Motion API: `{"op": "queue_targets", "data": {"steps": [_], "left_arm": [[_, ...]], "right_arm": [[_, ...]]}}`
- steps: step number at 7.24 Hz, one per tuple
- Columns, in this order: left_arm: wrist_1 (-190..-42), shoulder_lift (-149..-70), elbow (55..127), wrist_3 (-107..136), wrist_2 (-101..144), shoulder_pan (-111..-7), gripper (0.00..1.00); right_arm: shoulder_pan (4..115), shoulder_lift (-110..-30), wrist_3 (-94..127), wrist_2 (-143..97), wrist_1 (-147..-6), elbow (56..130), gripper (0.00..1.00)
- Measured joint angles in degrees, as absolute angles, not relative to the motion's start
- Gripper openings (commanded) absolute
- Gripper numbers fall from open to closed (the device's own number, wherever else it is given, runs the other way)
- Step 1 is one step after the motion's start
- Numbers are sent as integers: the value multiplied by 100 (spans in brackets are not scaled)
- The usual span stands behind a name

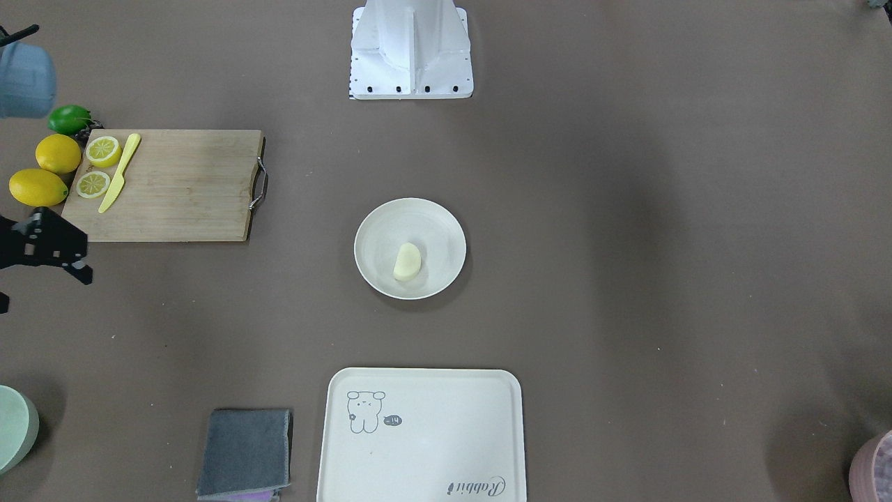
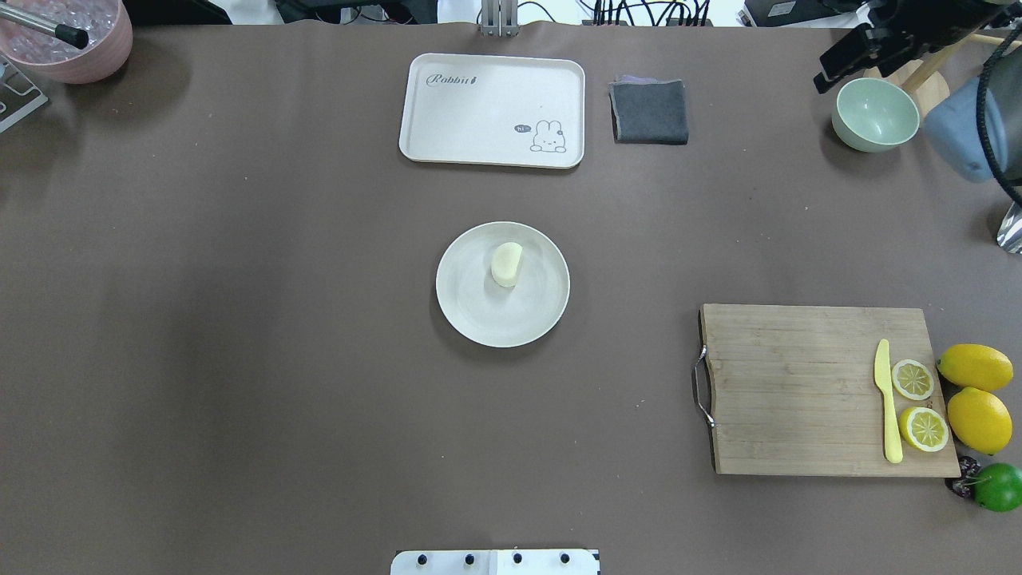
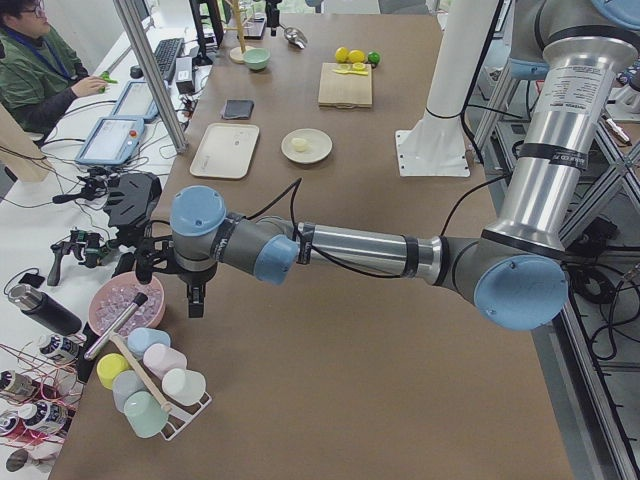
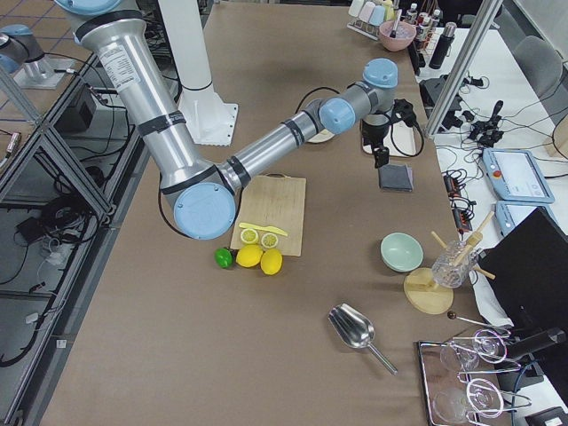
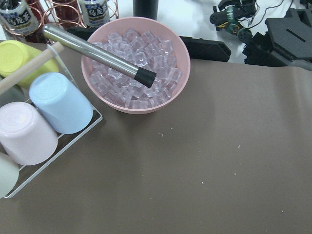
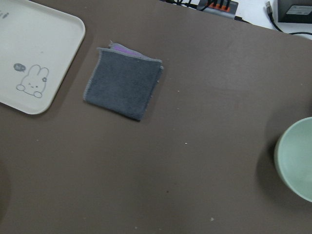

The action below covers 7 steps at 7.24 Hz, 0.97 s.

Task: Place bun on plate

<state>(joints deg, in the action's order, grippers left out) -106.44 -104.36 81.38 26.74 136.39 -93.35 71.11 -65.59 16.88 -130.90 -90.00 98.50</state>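
Note:
The pale cream bun [image 1: 407, 262] lies on the round off-white plate [image 1: 376, 223] at the table's middle, a little toward the tray side; the overhead view shows the same bun [image 2: 506, 264] and plate [image 2: 495, 323]. My right gripper [image 1: 45, 291] hovers high at the table's edge near the green bowl, far from the plate; its fingers look spread and hold nothing. My left gripper [image 3: 165, 290] shows only in the exterior left view, beside the pink ice bowl, and it is empty, but I cannot tell how far open it is.
A cutting board [image 2: 798, 387] holds a yellow knife [image 2: 886, 403] and two lemon halves, with whole lemons [image 2: 976, 367] and a lime beside it. The cream tray [image 2: 491, 108], grey cloth [image 2: 649, 112] and green bowl [image 2: 874, 116] line the far edge. A pink ice bowl [image 5: 136, 68] and cups stand at the left end.

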Motion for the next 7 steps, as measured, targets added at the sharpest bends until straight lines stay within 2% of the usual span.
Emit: {"op": "queue_targets", "data": {"steps": [4, 7], "left_arm": [[-10363, -10437, 8056, 2662, 13627, -9402, 98], [-10350, -10438, 7940, 2698, 13624, -9377, 98]], "right_arm": [[7709, -7205, 1202, -13012, -9027, 9767, 100], [7793, -7388, 1207, -12959, -8964, 9535, 100]]}}
